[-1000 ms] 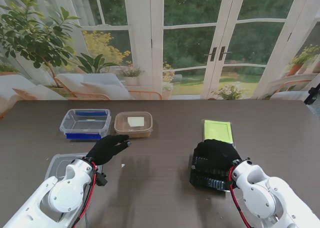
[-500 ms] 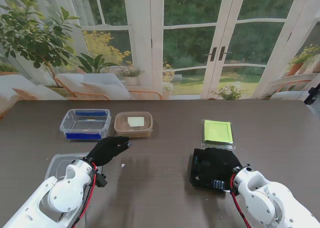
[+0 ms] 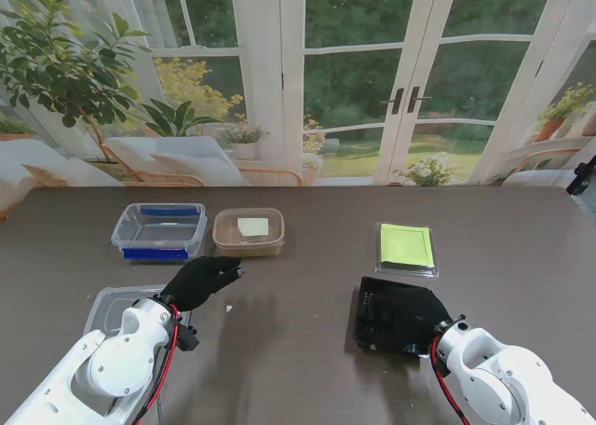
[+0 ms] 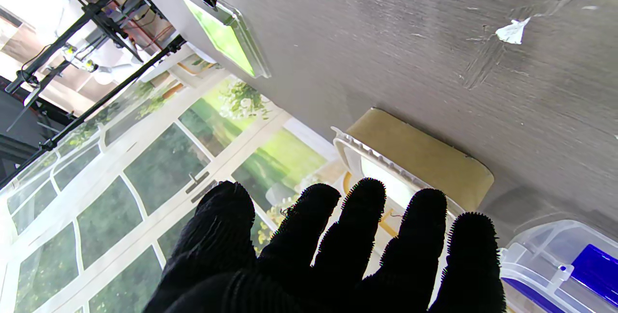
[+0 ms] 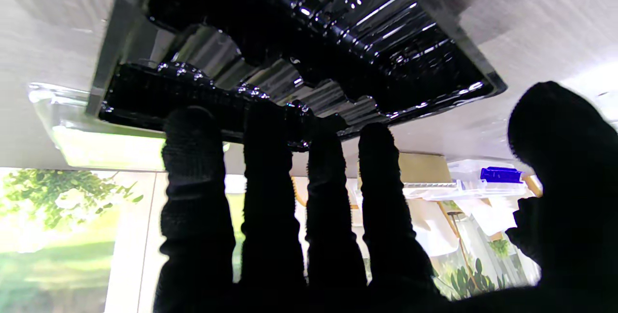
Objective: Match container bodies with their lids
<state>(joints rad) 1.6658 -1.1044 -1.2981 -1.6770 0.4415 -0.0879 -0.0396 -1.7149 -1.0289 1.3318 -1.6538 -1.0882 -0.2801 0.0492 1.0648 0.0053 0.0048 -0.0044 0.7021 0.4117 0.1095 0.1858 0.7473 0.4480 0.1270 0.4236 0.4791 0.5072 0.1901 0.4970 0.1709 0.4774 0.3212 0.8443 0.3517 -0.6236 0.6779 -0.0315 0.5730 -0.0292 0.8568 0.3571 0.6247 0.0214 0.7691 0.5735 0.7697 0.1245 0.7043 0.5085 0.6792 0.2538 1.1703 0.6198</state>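
Black plastic, glossy and ribbed, made up the tray lying on the table on my right. The right hand covered its nearer right corner; in the wrist view four fingers reached the tray's edge with the thumb apart, but I could not tell whether they truly gripped it. Just beyond the tray lay a clear lid with a green sheet. The left hand hovered released, fingers spread, near a tan tub, beside a clear box with blue clips. Another clear container was mostly hidden behind the left arm. A small white scrap was too small to identify.
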